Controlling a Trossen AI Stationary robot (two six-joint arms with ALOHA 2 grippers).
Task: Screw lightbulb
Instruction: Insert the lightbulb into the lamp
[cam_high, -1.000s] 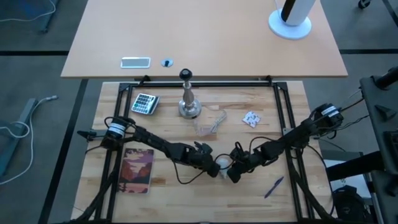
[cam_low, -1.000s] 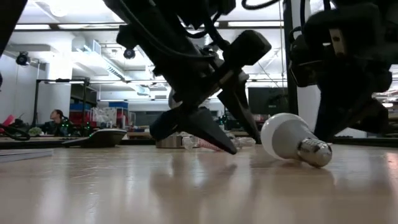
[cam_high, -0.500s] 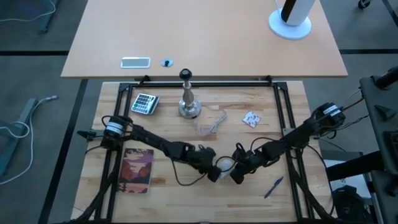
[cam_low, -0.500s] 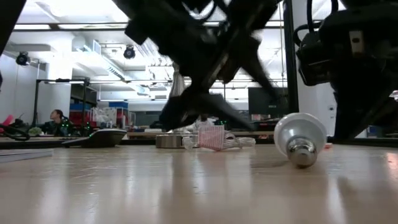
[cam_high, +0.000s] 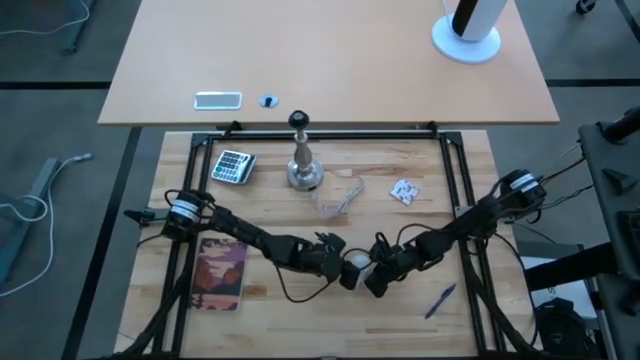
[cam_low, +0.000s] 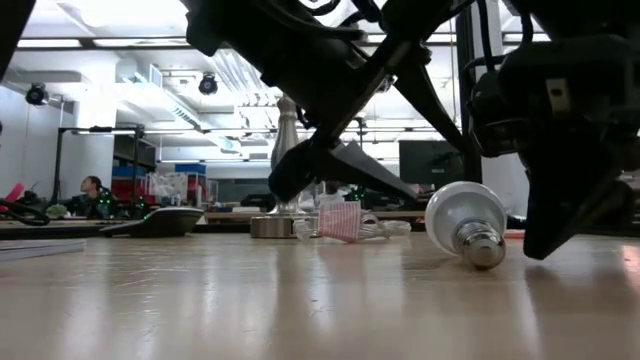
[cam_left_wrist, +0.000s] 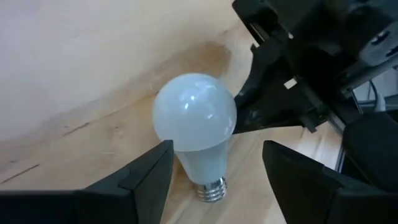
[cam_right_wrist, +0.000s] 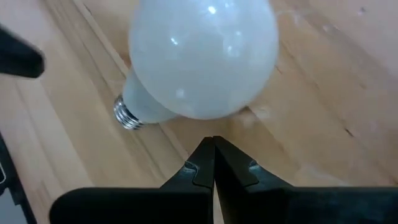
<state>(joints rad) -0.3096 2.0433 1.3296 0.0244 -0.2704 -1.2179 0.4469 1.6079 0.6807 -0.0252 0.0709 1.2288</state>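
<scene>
The left claw (cam_left_wrist: 214, 171) has spread wide above the small white frosted lightbulb (cam_left_wrist: 198, 127) lying loose on the table (cam_left_wrist: 74, 74), ready to grasp, while the right claw (cam_right_wrist: 214, 163) sits pinched together just beside its globe.

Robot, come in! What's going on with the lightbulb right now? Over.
Left gripper open above the lightbulb, not gripping. Right gripper shut, beside the bulb. Bulb lying on the table, far from the lamp stand. Clear bag between.

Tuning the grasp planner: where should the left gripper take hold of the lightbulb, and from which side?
Probably across the white neck, between globe and screw base. The lightbulb lies on its side on the table, and the open left gripper is still above it, so come in from there. The shut right gripper sits beside the globe.
</scene>
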